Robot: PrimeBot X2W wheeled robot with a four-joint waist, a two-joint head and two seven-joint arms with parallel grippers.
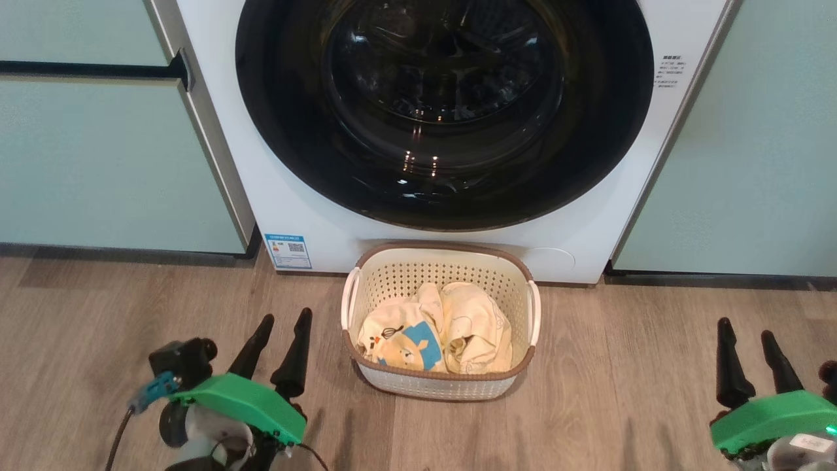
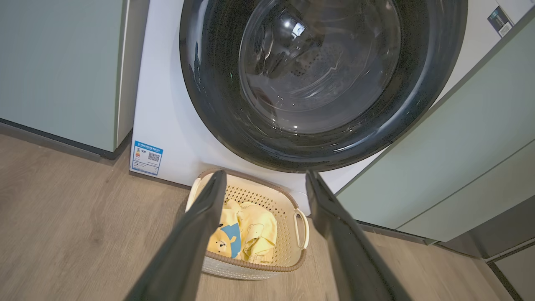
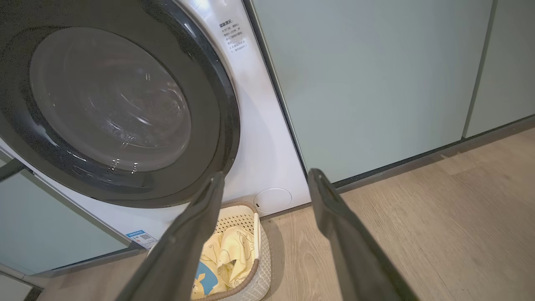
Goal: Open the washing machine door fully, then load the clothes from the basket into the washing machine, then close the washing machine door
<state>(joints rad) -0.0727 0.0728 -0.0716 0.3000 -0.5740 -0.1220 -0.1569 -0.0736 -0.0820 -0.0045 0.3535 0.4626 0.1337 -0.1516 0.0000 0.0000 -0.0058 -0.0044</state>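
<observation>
The washing machine [image 1: 314, 216] is standing between pale-green cabinets [image 1: 98, 163], and the washing machine door [image 1: 444, 104] is sitting shut, flush against the white front. The basket [image 1: 438, 247] is resting on the wooden floor [image 1: 621, 392], centred below the bottom of the door. Its far rim is lying just beside the lower front edge of the machine; whether the two are touching cannot be told. The clothes [image 1: 438, 327] are lying bunched inside the basket, with the bear print on its blue patch facing up. The head view is taking in the whole basket with a gripper on either side of it. The left wrist view is looking up through the door glass, where the perforated drum wall is showing, and is also picking up the blue-and-white sticker [image 2: 146, 157] at the lower left corner of the machine front. The right wrist view is presenting the door at a slant. It is adding a small round cover [image 3: 272, 200] at the lower right corner of the front, a printed label [image 3: 234, 35] beside the door rim, and a broad stretch of floor running along the right-hand cabinet. The left gripper [image 1: 286, 316] is hanging over the floor near the basket's left handle, its fingers parted, gripping nothing and touching nothing. The right gripper [image 1: 745, 328] is hanging well apart from the basket's right handle, its fingers likewise parted and holding nothing. Floor is lying open between each gripper and the basket.
</observation>
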